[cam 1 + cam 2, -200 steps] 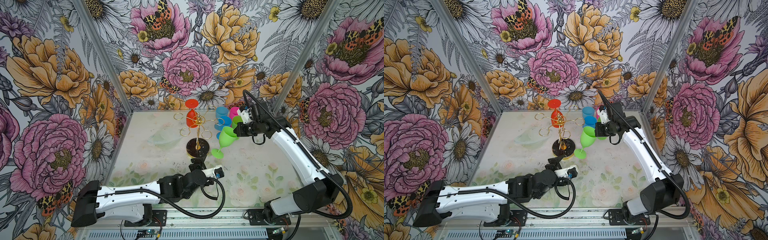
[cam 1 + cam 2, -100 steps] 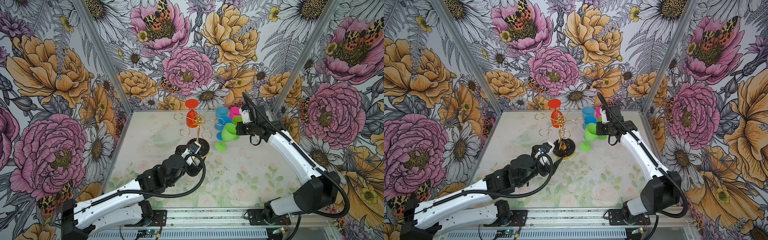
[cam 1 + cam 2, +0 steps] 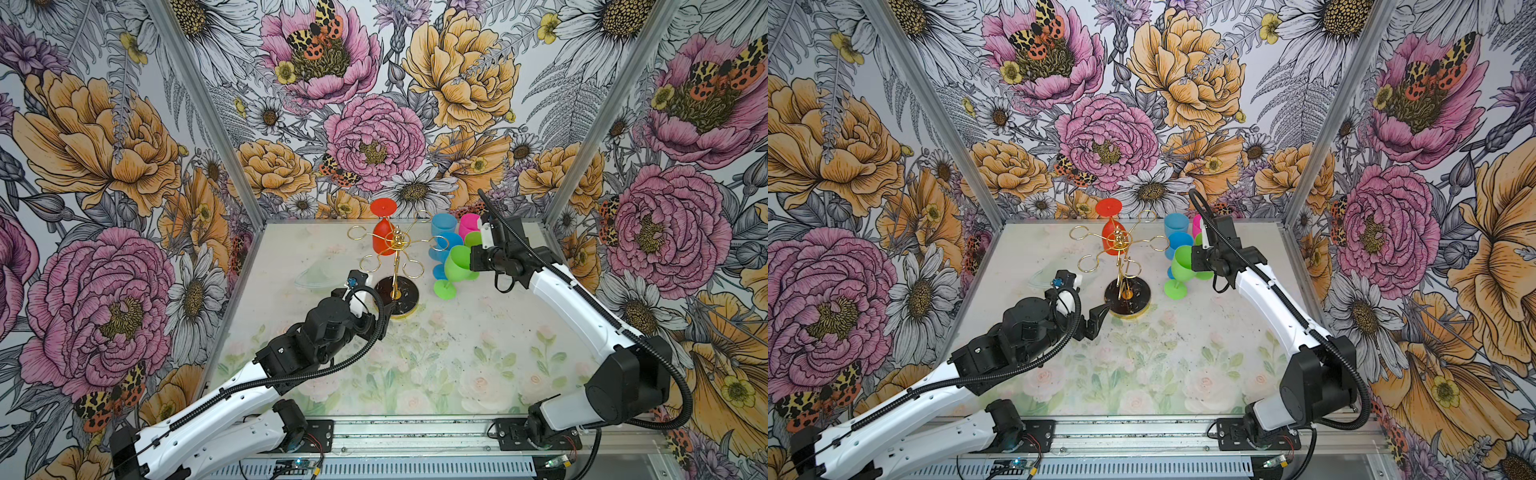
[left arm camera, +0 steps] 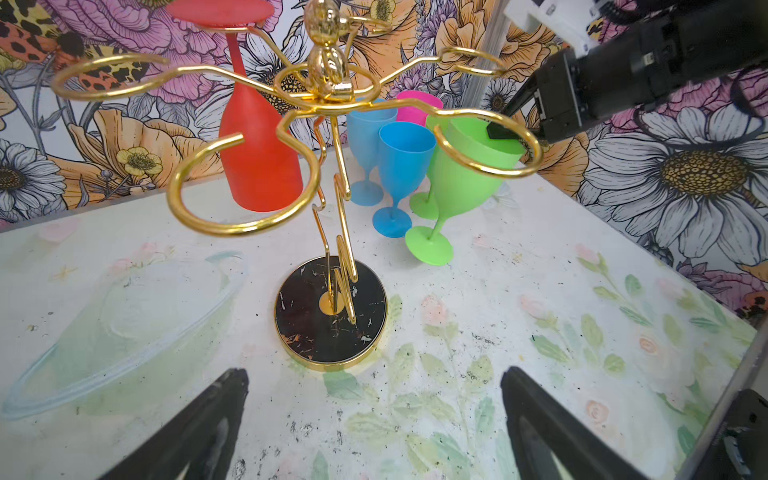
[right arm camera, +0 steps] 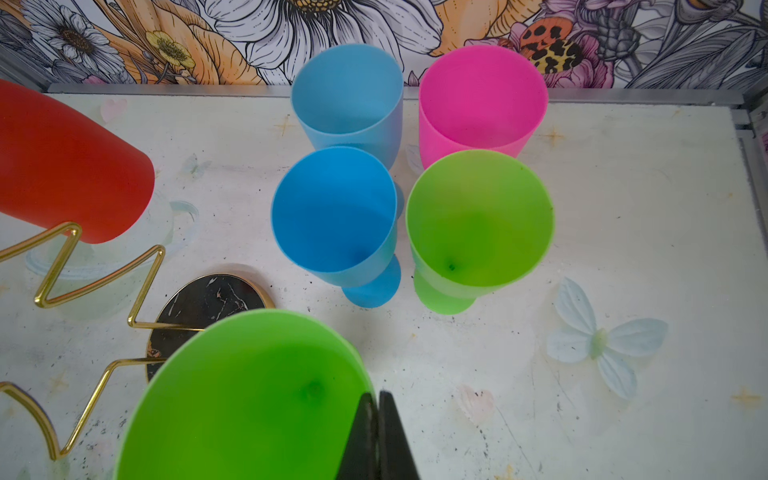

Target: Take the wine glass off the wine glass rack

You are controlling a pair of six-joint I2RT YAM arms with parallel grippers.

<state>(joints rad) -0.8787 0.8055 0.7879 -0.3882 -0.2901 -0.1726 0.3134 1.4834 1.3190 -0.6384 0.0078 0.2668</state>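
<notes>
"Between the right fingers, what was there?"
"The rim of a green glass, pinched tight. It leaned, clear of the rack, foot down by the table beside four other glasses. Touching or not, I couldn't tell."
"And the left fingers?"
"Spread wide, empty, high before the base."
"Anything on the rack?"
"One red glass, hung upside down by its foot on a far arm."
"How would it handle?"
"Light, stiff plastic, I judged, with a smooth wall. I'd grip the bowl's rim or the stem and slide it out along the arm. That thin rack looked tippy, so the base wanted steadying."
</notes>
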